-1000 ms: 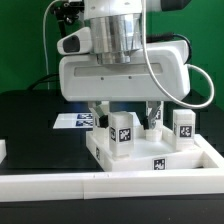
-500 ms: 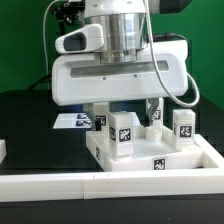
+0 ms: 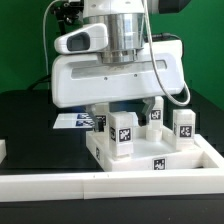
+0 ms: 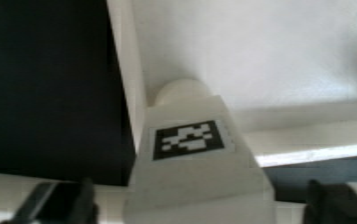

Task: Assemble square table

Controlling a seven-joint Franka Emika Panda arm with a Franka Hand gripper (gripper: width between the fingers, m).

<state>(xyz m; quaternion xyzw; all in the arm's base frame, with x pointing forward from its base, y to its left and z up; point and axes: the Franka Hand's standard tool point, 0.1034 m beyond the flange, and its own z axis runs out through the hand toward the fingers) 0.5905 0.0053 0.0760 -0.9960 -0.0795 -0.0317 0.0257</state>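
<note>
The square table's white slab (image 3: 135,160) lies inside the white border bars, with tagged white legs standing on it. One leg (image 3: 122,133) stands at front centre, another (image 3: 184,127) at the exterior view's right, and a third (image 3: 155,114) further back. My gripper (image 3: 124,112) hovers over the front-centre leg, jaws open. In the wrist view that leg (image 4: 193,140) stands between my fingers (image 4: 59,202), with gaps on both sides. My gripper (image 4: 201,205) does not touch it. The slab (image 4: 246,50) shows behind the leg.
Long white border bars run along the front (image 3: 100,185) and the exterior view's right (image 3: 214,152). The marker board (image 3: 70,121) lies on the black table behind the slab. A small white piece (image 3: 3,149) sits at the exterior view's left edge.
The hand has moved a little sideways above the front-centre leg and its body has turned clearly. The legs and slab have not moved.
</note>
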